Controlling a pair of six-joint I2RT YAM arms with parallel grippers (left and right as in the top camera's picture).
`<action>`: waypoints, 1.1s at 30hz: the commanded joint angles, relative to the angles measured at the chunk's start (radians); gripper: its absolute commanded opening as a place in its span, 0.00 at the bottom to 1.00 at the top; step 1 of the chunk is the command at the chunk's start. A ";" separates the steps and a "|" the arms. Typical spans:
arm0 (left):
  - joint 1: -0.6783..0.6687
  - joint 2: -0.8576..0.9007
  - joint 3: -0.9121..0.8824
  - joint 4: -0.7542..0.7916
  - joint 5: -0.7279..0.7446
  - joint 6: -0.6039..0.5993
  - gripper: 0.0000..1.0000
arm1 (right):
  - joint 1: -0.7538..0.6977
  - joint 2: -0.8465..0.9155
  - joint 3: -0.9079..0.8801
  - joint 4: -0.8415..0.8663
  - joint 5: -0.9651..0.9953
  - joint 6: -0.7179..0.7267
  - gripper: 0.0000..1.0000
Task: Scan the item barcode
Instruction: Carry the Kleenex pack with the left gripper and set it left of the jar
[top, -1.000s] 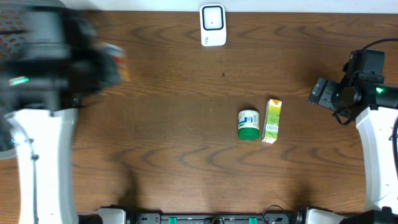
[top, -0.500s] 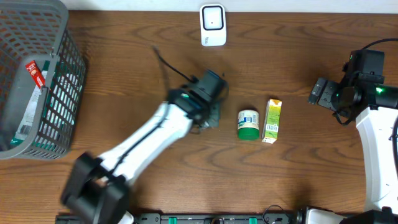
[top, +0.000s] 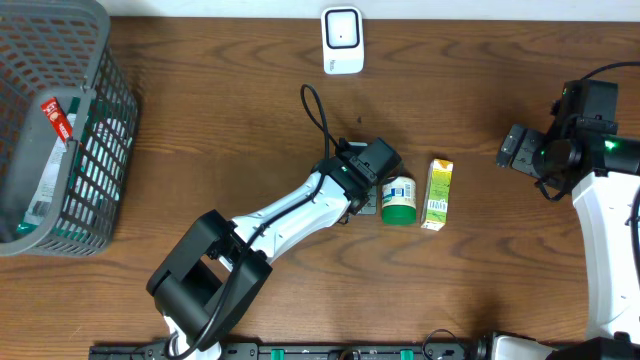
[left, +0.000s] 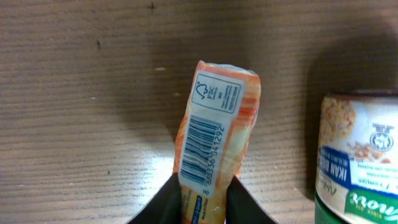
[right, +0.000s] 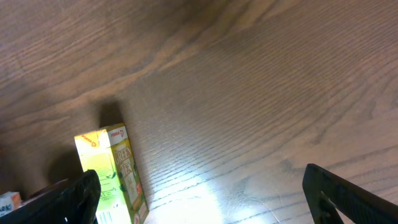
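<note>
**A:** Where's the item, and what is the claw doing?

**B:** The orange packet (left: 214, 143) lies just beside the green-lidded can (top: 399, 200), on the side away from the juice carton (top: 437, 194). The left gripper (left: 204, 186) has its jaws narrow, pinched on the packet's near end. The barcode (left: 198, 146) faces up, clear of the fingers.

**A:** How will it handle?

**B:** It looks light and soft, with rounded sides and a glossy wrap, so I judge it will dent and may slip or droop from an end grip. Best taken across its narrow width, low down as now, with the code left uncovered. A firm pinch, not a crushing one.

**A:** Is there room to move?

**B:** It's tight on the can side, since the can stands close enough to be knocked on a sideways swing. Straight up from there looks safest. The scanner (top: 342, 40) sits well beyond the can, by the table's far edge, with bare table (top: 200, 120) between them. The basket (top: 100, 150) is well away from the can, past the packet.

**A:** And the right arm?

**B:** The right gripper (right: 200, 186) is spread wide and empty. It is past the carton from the can and out of the way.
</note>
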 joint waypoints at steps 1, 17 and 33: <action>-0.011 -0.003 0.003 -0.001 -0.040 -0.014 0.25 | -0.004 -0.005 0.002 -0.001 0.011 -0.008 0.99; -0.067 -0.001 0.012 0.002 -0.085 -0.013 0.60 | -0.004 -0.005 0.002 -0.001 0.011 -0.008 0.99; -0.030 -0.097 0.075 -0.017 -0.136 0.081 0.51 | -0.004 -0.005 0.002 -0.001 0.011 -0.008 0.99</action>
